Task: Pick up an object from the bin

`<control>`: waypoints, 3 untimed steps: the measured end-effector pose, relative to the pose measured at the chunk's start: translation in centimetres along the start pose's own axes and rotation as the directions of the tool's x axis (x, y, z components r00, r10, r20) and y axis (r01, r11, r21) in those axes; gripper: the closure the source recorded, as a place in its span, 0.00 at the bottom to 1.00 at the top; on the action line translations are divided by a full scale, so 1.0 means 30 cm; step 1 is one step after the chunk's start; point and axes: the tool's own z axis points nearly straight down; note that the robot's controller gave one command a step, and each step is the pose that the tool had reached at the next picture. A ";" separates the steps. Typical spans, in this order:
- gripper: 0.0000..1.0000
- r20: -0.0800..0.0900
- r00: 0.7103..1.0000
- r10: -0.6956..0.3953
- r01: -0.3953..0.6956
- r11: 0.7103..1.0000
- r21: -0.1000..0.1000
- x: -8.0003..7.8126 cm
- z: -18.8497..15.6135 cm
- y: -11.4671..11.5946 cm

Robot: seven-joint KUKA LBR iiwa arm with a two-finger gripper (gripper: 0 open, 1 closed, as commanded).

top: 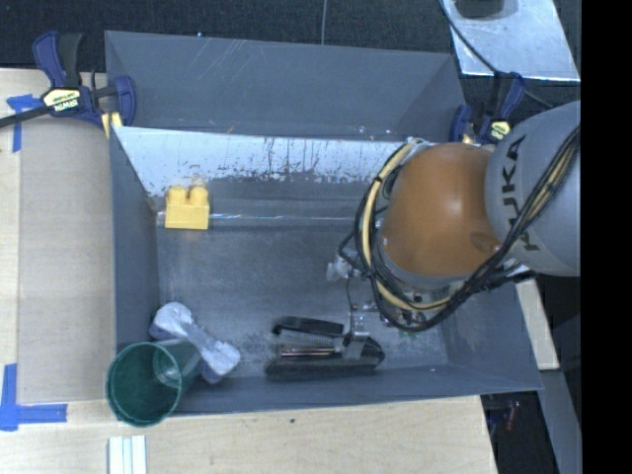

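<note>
A black stapler-like tool lies flat near the bin's front wall, right of centre. My gripper hangs from under the orange wrist cover, just above the tool's right end and very close to it. Whether it touches the tool is hidden by its own body.
A green cup lies at the bin's front left corner with a pale grey bone-shaped piece against it. A yellow block sits at the back left by the wall. The arm and its cables cover the bin's right side.
</note>
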 end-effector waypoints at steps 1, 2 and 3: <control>0.00 -0.013 0.997 -0.080 0.080 0.997 0.002 -0.006 0.092 0.078; 0.00 0.009 0.999 -0.053 0.053 0.999 0.000 -0.088 0.289 0.109; 1.00 0.015 1.000 0.026 -0.026 1.000 -0.003 -0.039 0.279 0.112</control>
